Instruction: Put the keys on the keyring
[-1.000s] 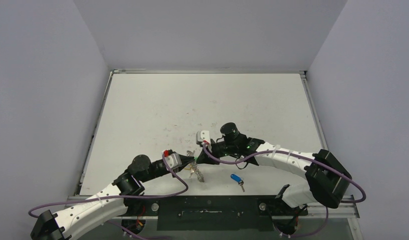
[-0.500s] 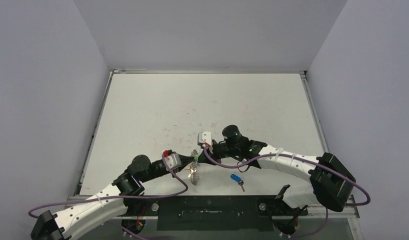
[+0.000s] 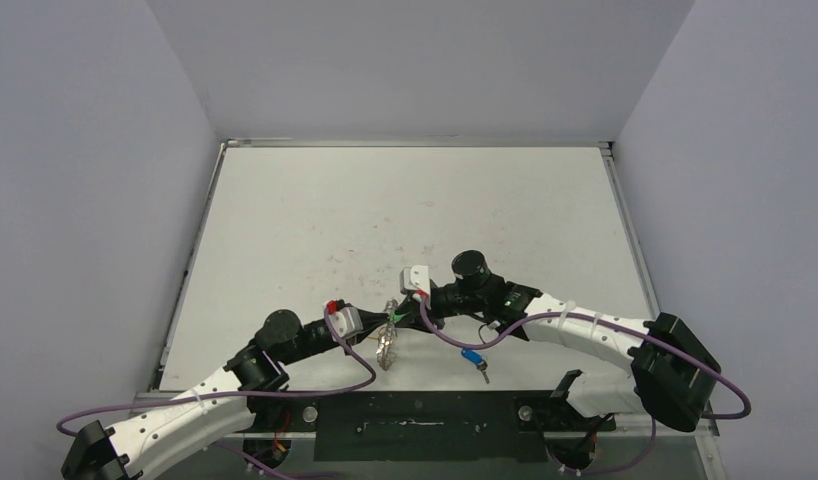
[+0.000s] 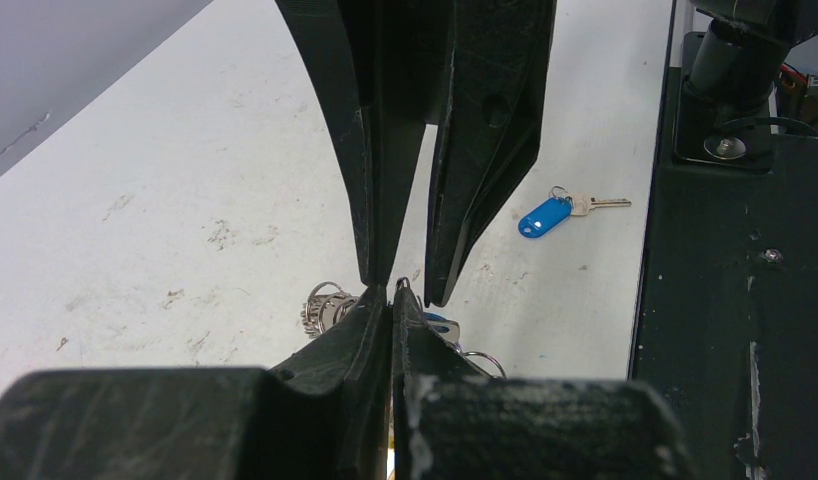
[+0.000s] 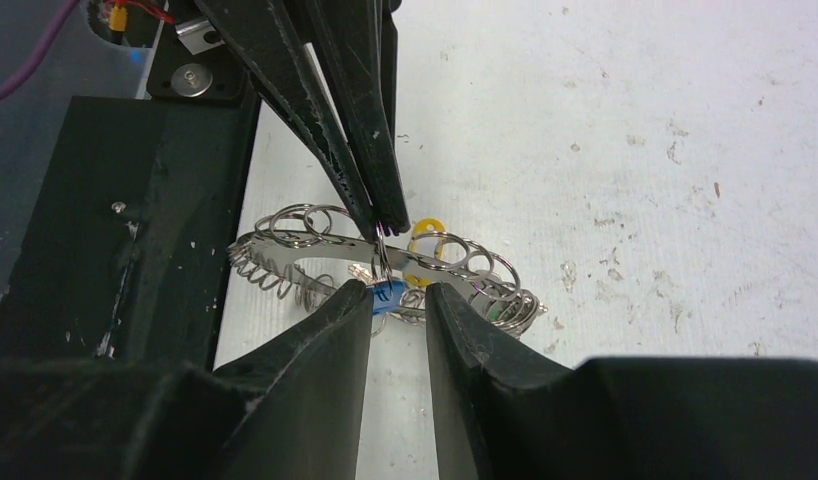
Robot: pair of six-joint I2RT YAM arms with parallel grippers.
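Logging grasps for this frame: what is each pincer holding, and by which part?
The left pincer is shut on the large silver loop-edged metal keyring, pinching one small wire loop on its edge. The right pincer is open, holding nothing.

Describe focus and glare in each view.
Top external: even, soft light, but the keyring is small but visible. Left wrist: the left fingers are a dark blur, the blue-tagged key sharp. Right wrist: keyring sharp with glints, right fingers soft.

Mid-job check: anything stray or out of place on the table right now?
One blue-tagged key lies alone near the front edge of the table, apart from the keyring that the left tool pinches. Nothing else looks odd.
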